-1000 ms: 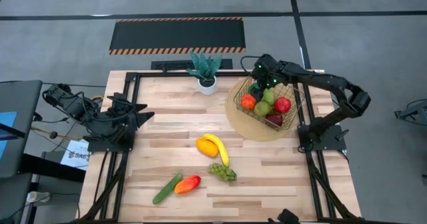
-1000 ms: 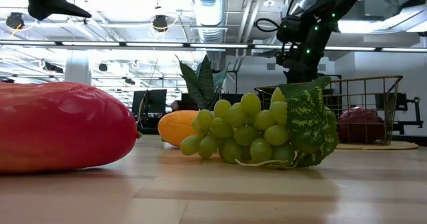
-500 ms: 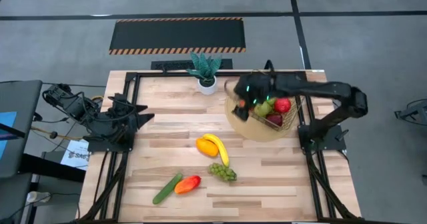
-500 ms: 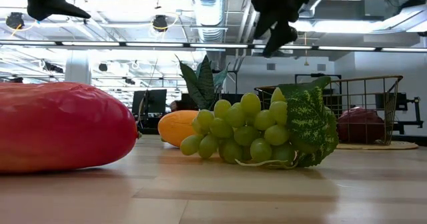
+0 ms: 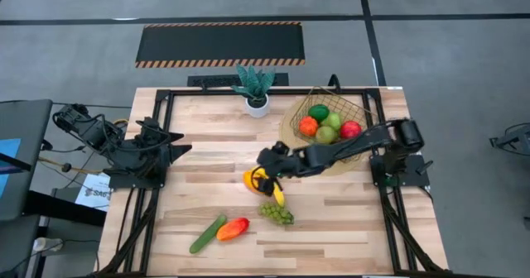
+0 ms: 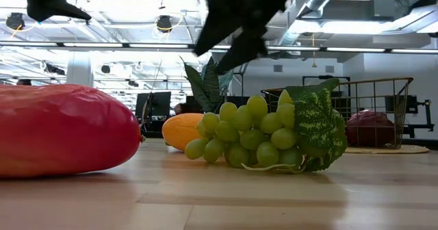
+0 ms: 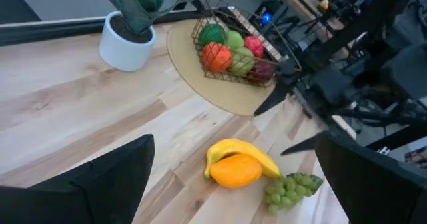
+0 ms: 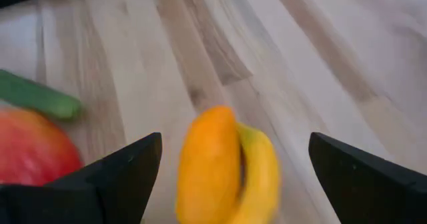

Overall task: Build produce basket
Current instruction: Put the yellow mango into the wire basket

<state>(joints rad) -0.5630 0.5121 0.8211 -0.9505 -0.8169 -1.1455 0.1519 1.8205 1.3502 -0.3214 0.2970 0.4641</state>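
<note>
Even overhead light gives you a bright worktop (image 5: 331, 220) with only soft, short shadows. From table height, ceiling strip lights glare against the room, the near red pepper (image 6: 65, 131) is out of focus, and the right end effector (image 6: 236, 28) smears with motion blur. The right wrist view is blurred throughout.

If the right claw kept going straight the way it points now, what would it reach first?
Most likely the orange fruit lying against the banana. The right claw, open, points down at that pair, which sits centred between its fingers in the right wrist view. How far above it hangs is unclear.
</note>
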